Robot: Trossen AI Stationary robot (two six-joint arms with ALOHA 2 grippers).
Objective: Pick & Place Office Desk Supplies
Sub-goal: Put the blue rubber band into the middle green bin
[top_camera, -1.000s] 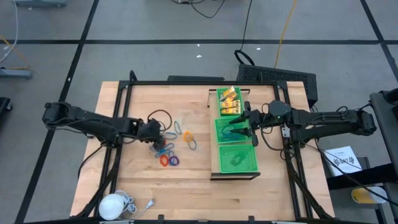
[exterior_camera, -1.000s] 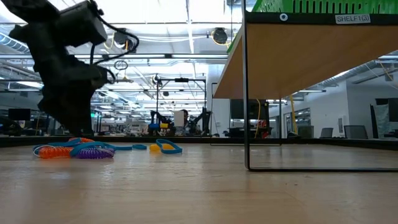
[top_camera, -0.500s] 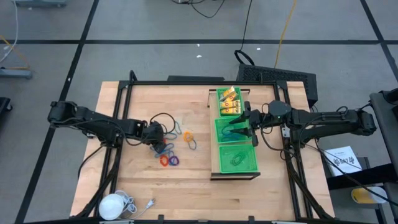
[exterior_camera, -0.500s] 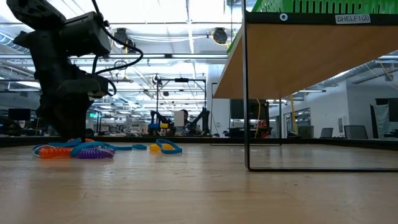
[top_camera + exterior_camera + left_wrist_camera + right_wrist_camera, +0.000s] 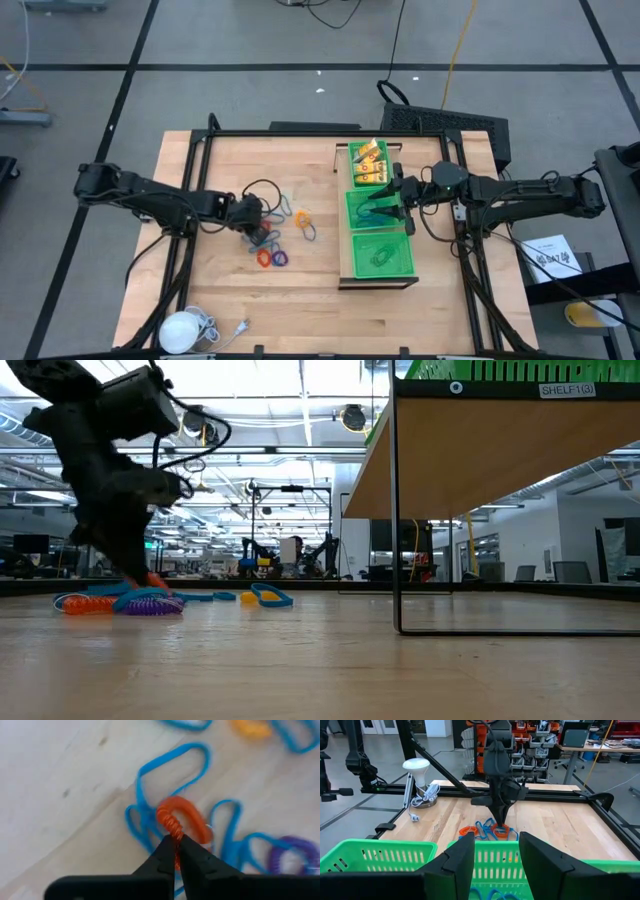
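Your left gripper (image 5: 176, 851) is pinched on the orange ring (image 5: 181, 820), a thin coiled loop lying on the table among blue clip-like pieces (image 5: 170, 770); its fingertips hide part of the coil. A shelf tag reads "SHELF(3)" (image 5: 567, 390). Your right gripper (image 5: 494, 854) hangs half spread above the green tray (image 5: 385, 854).

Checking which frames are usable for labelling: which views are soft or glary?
Left wrist view: the orange ring is fairly sharp, the far rings blurred. Low view: bright ceiling lights, the left gripper a dark silhouette. High view: even light.
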